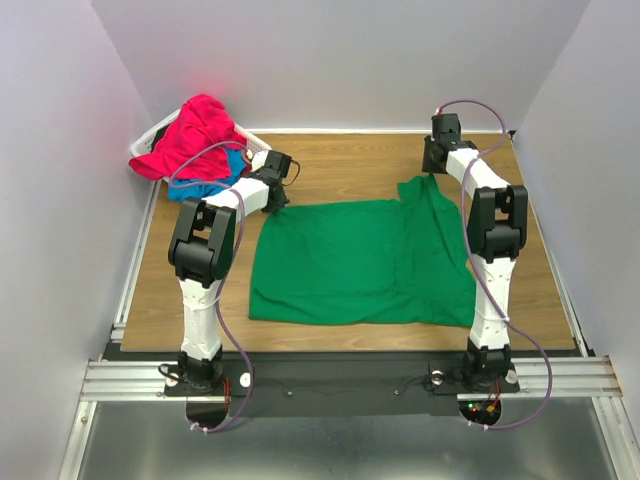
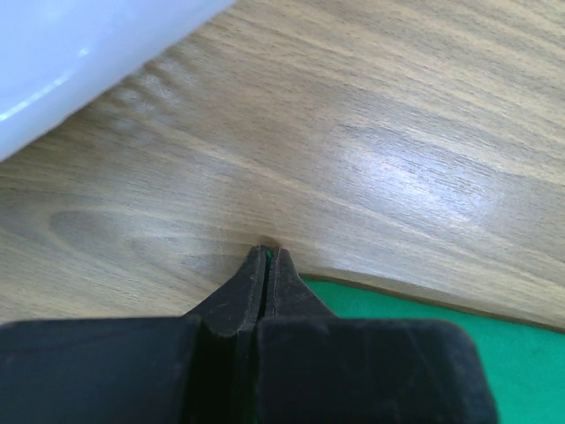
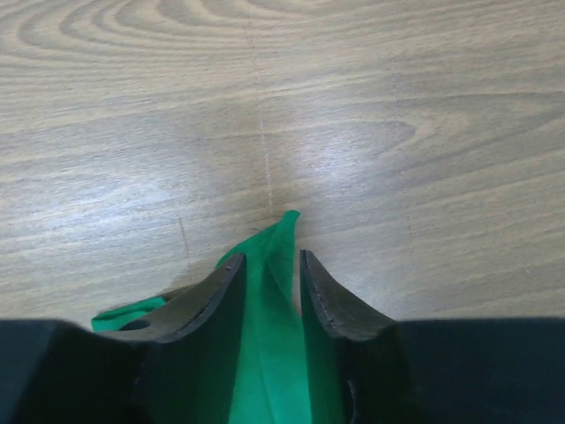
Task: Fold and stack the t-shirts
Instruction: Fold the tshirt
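Observation:
A bright green t-shirt [image 1: 350, 262] lies spread flat on the wooden table [image 1: 340, 160]. My left gripper [image 1: 278, 198] is at its far-left corner, low on the wood. In the left wrist view the left gripper [image 2: 267, 250] is shut, with a sliver of the green t-shirt [image 2: 494, 336] pinched between the tips. My right gripper [image 1: 431, 172] is at the far-right corner, where the cloth is drawn up into a peak. Its jaws [image 3: 272, 261] stand a little apart around a raised fold of the green t-shirt [image 3: 269, 344]. A pinkish-red t-shirt [image 1: 195, 130] and a blue one [image 1: 222, 170] are heaped in the basket.
A white slotted basket [image 1: 141, 148] stands at the far-left corner of the table, close behind my left gripper; its wall [image 2: 71, 44] fills the upper left of the left wrist view. White walls enclose the table on three sides. A metal rail [image 1: 340, 372] runs along the near edge.

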